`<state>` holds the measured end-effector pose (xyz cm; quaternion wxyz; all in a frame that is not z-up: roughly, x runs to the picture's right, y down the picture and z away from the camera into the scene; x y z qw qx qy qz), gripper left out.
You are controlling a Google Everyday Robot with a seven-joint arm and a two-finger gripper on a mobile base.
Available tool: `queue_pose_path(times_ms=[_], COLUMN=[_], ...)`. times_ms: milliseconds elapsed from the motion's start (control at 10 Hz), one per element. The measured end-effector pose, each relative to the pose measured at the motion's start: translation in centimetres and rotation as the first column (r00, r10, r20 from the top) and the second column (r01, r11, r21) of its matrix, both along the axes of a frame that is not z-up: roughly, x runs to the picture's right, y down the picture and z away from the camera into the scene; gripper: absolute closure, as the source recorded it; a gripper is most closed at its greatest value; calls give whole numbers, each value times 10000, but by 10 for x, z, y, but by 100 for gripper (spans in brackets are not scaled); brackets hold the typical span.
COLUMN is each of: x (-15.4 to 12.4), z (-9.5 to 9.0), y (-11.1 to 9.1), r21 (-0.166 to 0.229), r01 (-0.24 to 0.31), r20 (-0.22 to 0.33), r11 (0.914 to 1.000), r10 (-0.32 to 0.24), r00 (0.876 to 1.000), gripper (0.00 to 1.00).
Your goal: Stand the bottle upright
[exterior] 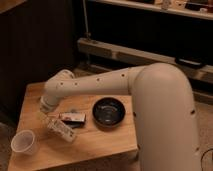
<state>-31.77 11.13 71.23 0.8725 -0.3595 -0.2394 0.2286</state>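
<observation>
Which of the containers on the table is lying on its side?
The pale bottle, flat beside the dark box with the gripper at its left end; the cup and black bowl both sit mouth-up.

A lab-like indoor robot test space was suggested: a small wooden table point(107, 142) was set on a speckled hard floor point(204, 122), dark metal-railed shelving point(150, 35) was ranged behind the table, and the robot's gripper point(44, 115) was held well above the table's left part.

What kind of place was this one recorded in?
Probably an office or lab corner: small wooden table, dark shelving behind, speckled hard floor. The gripper sits well above the table, at one end of the lying bottle.
</observation>
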Motion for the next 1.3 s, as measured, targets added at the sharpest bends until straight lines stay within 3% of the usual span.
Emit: queue_pose_path(times_ms=[400,600,800,1300], x=[11,20,27,40], z=[-16,-23,-29,-41], y=[-6,-9,-11,-18], r21=[293,316,284,506], r01=[-549,-992,-1286,-1681], r20=[1126,2035,2587,3271], r11=[9981,9946,9913,9845], r10=[513,908,1169,1427], r00=[9923,9749,9588,9341], gripper=[100,100,100,100])
